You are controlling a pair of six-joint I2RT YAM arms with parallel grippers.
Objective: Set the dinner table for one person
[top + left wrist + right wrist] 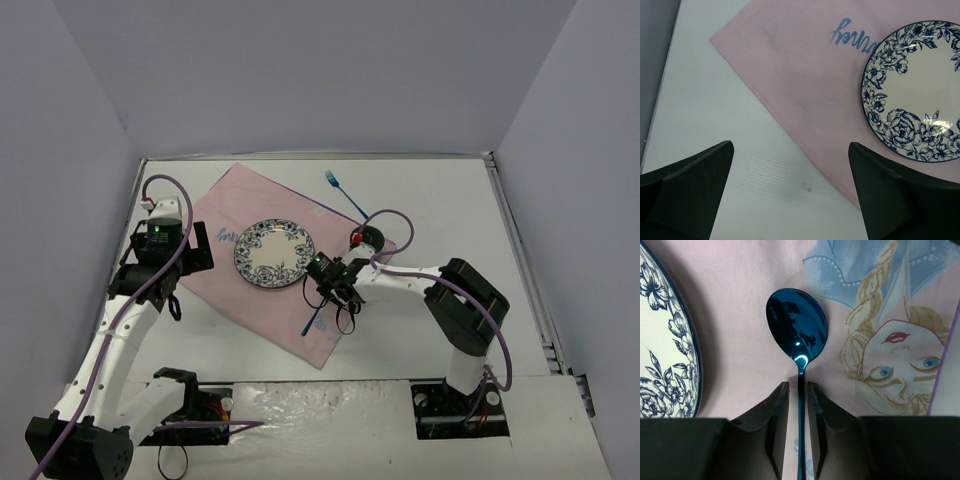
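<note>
The white dinner table (430, 205) carries a pink cloth (225, 290) with a blue-flowered plate (274, 252) on it. A shiny blue spoon (797, 325) lies on the cloth just right of the plate (665, 340); its handle shows in the top view (310, 322). My right gripper (798, 390) sits low over the spoon, its jaws straddling the handle with a thin gap on each side. A blue fork (345, 192) lies on the table beyond the cloth. My left gripper (790, 200) is wide open and empty over the table (715, 125) at the cloth's left edge (800, 80).
A dark and red joint of my right arm sits raised over the cloth's right corner beside the arm's purple cable. Grey walls close in the table on three sides. The cloth bears a printed face (900, 350) right of the spoon.
</note>
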